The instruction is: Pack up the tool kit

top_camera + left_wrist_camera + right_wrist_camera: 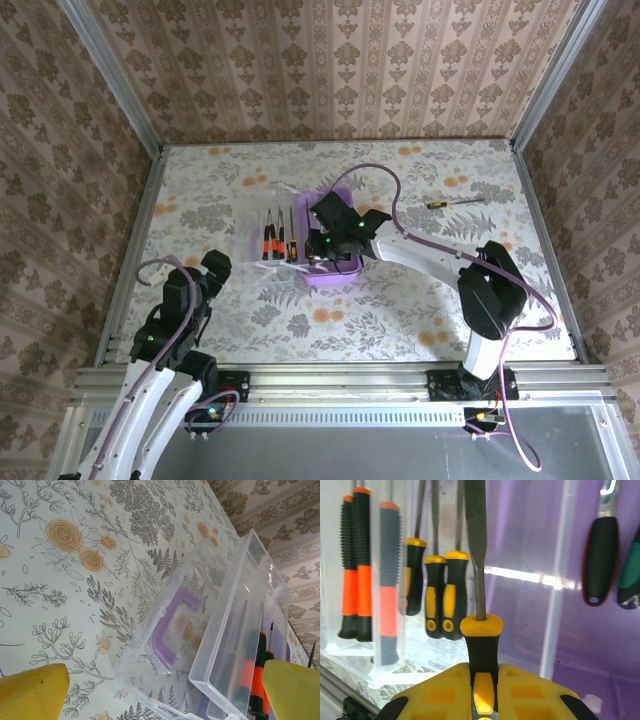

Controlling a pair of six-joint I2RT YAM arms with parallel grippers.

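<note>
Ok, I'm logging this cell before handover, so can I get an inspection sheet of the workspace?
Surface: floral-print table.
Job's things: open purple tool case mid-table, screwdrivers racked in its clear half; one loose screwdriver lying far right.
Clutter: nothing seen.
End effectors: left end effector open, empty, left of the case; right end effector shut on yellow-black tool over the case.
Cables: purple cable arcs over right arm; second cable loops by left arm.
Surroundings: patterned walls, aluminium rail at near edge.
</note>
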